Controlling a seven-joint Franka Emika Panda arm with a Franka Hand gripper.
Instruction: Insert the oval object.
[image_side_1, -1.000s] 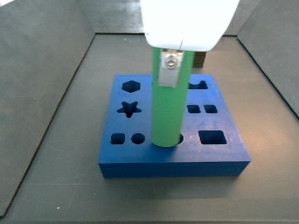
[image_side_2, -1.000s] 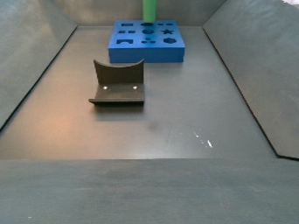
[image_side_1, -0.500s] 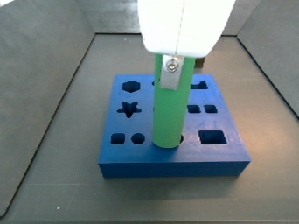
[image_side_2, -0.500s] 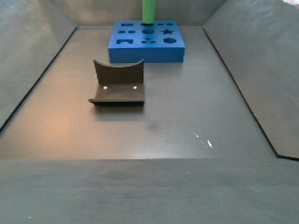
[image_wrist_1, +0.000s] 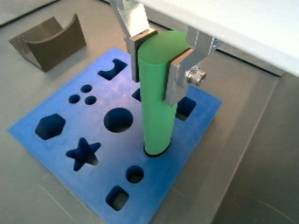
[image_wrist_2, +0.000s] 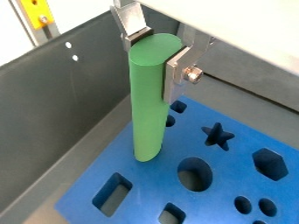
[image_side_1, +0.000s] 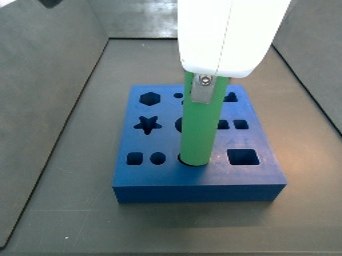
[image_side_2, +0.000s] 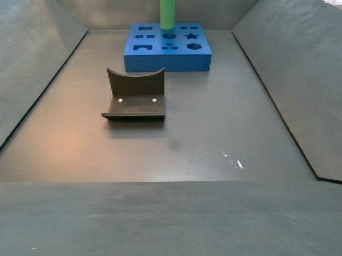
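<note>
Grey walls are enclosing a dark counter (image_side_2: 201, 150), and a blue block (image_side_1: 198, 175) with shaped holes is sitting at its far end in a side view. Standing upright on that block, the green rod (image_side_1: 198, 125) is meeting the top face with its lower end near the block's front edge, between a small round hole and a rectangular hole; whether the tip is sinking into an opening cannot be told. The end effector (image_wrist_1: 163, 59) is clamping the rod's upper end, its flat silver fingers (image_wrist_1: 187, 68) pressing on opposite sides in both wrist views, where the rod (image_wrist_2: 149, 96) is reaching down to the block (image_wrist_2: 222, 188) beside a large round hole. From the side, a white housing (image_side_1: 234, 35) is hanging directly above the rod. Well apart from the block, nearer the middle of the counter, a dark grey U-shaped piece (image_side_2: 135, 95) is resting alone; it is also showing beyond the block's corner in a wrist view (image_wrist_1: 49, 44).
</note>
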